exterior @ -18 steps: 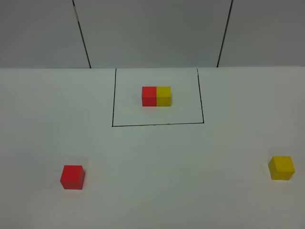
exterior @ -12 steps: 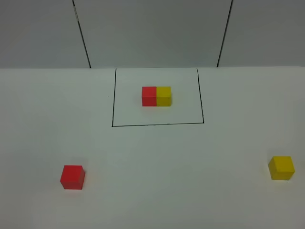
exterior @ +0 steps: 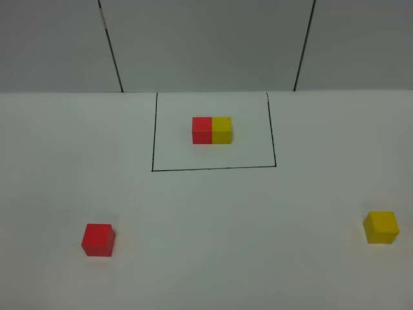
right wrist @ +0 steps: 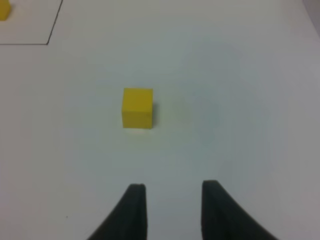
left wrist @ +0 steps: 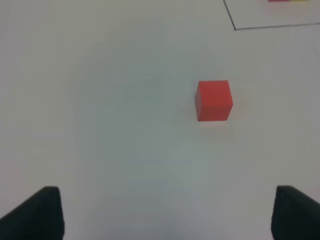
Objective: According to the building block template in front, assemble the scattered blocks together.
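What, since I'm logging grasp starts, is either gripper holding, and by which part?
Nothing. The left gripper and right gripper are both empty; the red block and yellow block sit apart on the table, untouched.

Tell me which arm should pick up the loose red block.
Left. The red block sits far left in the high view, ahead of the left tool, whose jaws stand wide open. The right tool faces the yellow block at the far right.
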`<control>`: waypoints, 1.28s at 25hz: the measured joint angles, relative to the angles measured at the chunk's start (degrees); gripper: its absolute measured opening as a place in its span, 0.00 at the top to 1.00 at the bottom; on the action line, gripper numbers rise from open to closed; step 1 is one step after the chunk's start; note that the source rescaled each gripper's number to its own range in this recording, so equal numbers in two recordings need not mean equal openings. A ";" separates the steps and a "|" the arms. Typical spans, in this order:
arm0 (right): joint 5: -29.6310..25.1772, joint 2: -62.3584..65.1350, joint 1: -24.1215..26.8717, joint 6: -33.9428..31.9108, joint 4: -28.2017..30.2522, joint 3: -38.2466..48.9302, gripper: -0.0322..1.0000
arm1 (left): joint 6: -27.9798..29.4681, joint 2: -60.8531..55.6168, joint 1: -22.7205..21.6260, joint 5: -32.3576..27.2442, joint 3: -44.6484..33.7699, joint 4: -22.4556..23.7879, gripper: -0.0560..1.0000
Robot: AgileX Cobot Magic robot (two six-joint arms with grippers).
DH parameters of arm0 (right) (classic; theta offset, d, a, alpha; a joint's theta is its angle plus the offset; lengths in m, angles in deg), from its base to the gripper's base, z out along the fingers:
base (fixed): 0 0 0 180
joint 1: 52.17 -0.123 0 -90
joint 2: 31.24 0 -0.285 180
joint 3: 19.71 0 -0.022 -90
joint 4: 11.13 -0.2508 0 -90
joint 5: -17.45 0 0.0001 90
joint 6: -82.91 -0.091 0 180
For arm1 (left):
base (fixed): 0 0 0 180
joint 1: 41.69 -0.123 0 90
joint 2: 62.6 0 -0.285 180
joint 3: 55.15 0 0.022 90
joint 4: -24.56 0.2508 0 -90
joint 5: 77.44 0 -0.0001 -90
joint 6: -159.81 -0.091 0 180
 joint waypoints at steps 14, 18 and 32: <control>0.00 0.00 0.00 0.00 0.00 0.00 0.97 | 3.55 56.69 0.10 1.83 19.21 -5.86 0.13; 0.00 0.00 0.00 0.00 0.00 0.00 0.97 | 3.66 68.78 4.38 2.13 24.71 -6.32 0.13; 0.00 0.00 0.00 0.00 0.00 0.00 0.97 | 13.07 89.85 17.47 8.98 31.78 0.01 0.13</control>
